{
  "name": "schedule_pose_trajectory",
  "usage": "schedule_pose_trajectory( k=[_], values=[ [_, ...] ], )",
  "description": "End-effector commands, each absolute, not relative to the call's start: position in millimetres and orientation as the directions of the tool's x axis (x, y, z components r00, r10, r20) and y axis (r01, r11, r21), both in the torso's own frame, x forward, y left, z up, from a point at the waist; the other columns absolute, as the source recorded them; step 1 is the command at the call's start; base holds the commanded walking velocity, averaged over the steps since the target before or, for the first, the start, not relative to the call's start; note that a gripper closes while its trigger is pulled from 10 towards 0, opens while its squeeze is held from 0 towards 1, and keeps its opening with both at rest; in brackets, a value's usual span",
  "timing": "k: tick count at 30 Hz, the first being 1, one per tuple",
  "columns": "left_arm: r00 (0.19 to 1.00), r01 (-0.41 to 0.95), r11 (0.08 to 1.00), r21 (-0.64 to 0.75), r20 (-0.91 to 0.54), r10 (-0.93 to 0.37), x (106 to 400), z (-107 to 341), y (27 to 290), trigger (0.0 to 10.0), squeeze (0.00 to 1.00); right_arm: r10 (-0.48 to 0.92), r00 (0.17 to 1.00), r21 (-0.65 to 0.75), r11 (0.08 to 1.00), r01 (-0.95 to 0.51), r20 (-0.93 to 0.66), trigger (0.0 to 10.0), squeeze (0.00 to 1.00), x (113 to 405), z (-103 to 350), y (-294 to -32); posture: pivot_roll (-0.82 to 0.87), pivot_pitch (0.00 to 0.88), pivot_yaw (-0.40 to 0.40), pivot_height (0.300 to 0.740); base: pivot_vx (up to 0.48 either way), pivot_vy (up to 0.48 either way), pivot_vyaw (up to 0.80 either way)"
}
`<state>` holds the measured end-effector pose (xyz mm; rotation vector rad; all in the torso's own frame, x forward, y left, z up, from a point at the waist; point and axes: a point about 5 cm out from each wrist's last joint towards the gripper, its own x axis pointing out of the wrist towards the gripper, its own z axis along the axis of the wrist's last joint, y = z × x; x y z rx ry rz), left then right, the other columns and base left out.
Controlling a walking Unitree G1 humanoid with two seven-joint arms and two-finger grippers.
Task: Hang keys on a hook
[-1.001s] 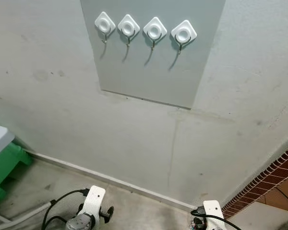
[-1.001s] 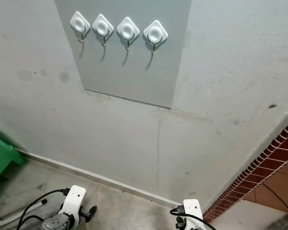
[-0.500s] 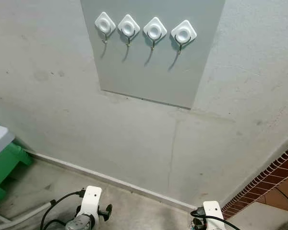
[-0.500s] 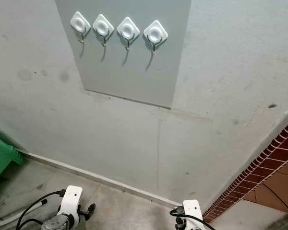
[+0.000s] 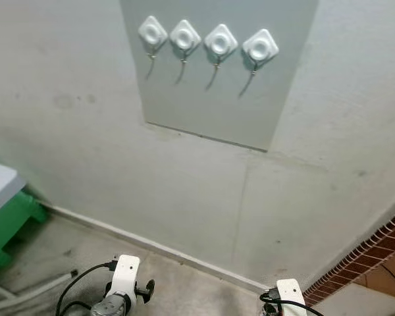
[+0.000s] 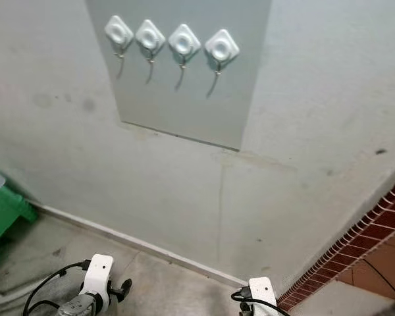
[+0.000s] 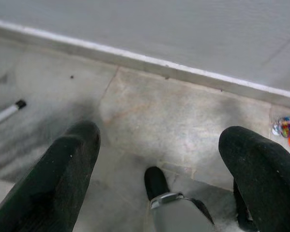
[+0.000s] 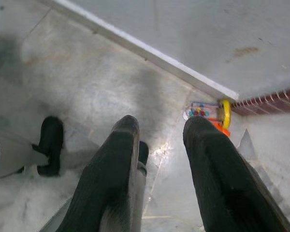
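Observation:
Four white diamond-shaped hooks [image 5: 220, 39] sit in a row on a grey panel [image 5: 210, 99] high on the wall ahead, each with a small metal hook hanging free. My left arm [image 5: 122, 289] and right arm [image 5: 286, 296] hang low at the bottom of the head views. In the left wrist view my left gripper [image 7: 164, 137] points at the floor, open wide, with nothing between its fingers. My right gripper [image 8: 164, 128] also points down at the floor, open by a narrower gap, with nothing in it.
A white table [image 5: 6, 210] is at the left, with a green stool by the wall. Brick-red tiling [image 5: 375, 250] borders the right. A small colourful toy [image 8: 210, 112] lies in the floor corner. A white table leg rests on the floor.
The whole picture has shifted a little down and to the right, so the camera moved. Both arms still hang low much as before.

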<state>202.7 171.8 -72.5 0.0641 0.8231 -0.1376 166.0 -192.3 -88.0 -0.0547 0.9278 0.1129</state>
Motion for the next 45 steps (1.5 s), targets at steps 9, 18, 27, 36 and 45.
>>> schedule_pose_trajectory(
  k=[9, 18, 27, 36, 45],
  values=[
    [0.659, 0.113, 0.994, -0.014, -0.748, -0.085, 200.0, -74.1, 176.5, 10.0, 0.0, 0.078, 0.599, -0.006, 0.991, -0.137, -0.797, 10.0, 0.0, 168.1, -87.3, -189.7, -0.05, 0.0, 0.035, 0.74, 0.0, 0.251, 0.8],
    [0.658, 0.151, 0.988, 0.023, -0.748, -0.083, 200.6, -73.6, 177.0, 10.0, 0.0, 0.083, 0.594, -0.006, 0.989, -0.147, -0.8, 10.0, 0.0, 166.0, -88.4, -188.2, -0.05, 0.0, 0.037, 0.74, 0.0, 0.103, 0.8],
    [0.654, 0.152, 0.988, 0.03, -0.752, -0.078, 199.1, -74.4, 178.4, 10.0, 0.0, 0.084, 0.592, -0.01, 0.988, -0.154, -0.801, 10.0, 0.0, 165.6, -88.6, -187.9, -0.05, 0.0, 0.038, 0.74, 0.0, 0.0, 0.8],
    [0.651, 0.142, 0.99, 0.021, -0.755, -0.077, 197.5, -75.2, 179.3, 10.0, 0.0, 0.086, 0.59, -0.005, 0.988, -0.152, -0.802, 10.0, 0.0, 164.9, -88.9, -187.4, -0.05, 0.0, 0.038, 0.74, 0.0, 0.0, 0.8],
    [0.65, 0.135, 0.991, 0.018, -0.756, -0.075, 197.0, -75.3, 180.4, 10.0, 0.0, 0.088, 0.589, -0.003, 0.988, -0.153, -0.803, 10.0, 0.0, 164.3, -89.3, -186.7, -0.04, 0.0, 0.039, 0.74, 0.0, 0.0, 0.8]
  ],
)
